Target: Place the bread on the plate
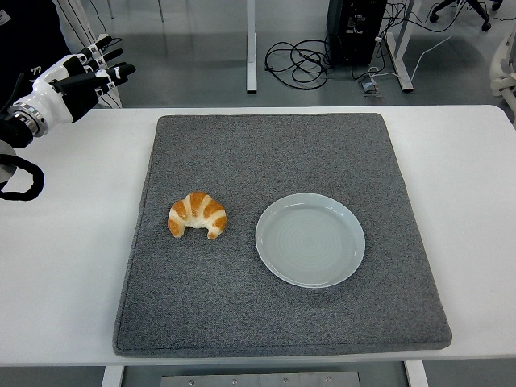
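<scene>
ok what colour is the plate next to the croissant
Pale blue-grey, plain, no pattern: the plate shows clearly in the head view.

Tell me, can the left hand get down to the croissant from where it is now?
Probably yes. The left hand is raised at the table's far left corner, fingers spread and holding nothing. The croissant lies alone on the grey mat, apart from the plate, with nothing between it and the hand.

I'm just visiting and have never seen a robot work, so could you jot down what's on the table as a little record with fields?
bread: croissant, lying on the grey mat, left of the plate
plate: pale blue plate, nothing on it, on the mat
left hand: raised at the table's far left, fingers spread, holding nothing
right hand: not in view
task state: bread not yet on plate
</scene>
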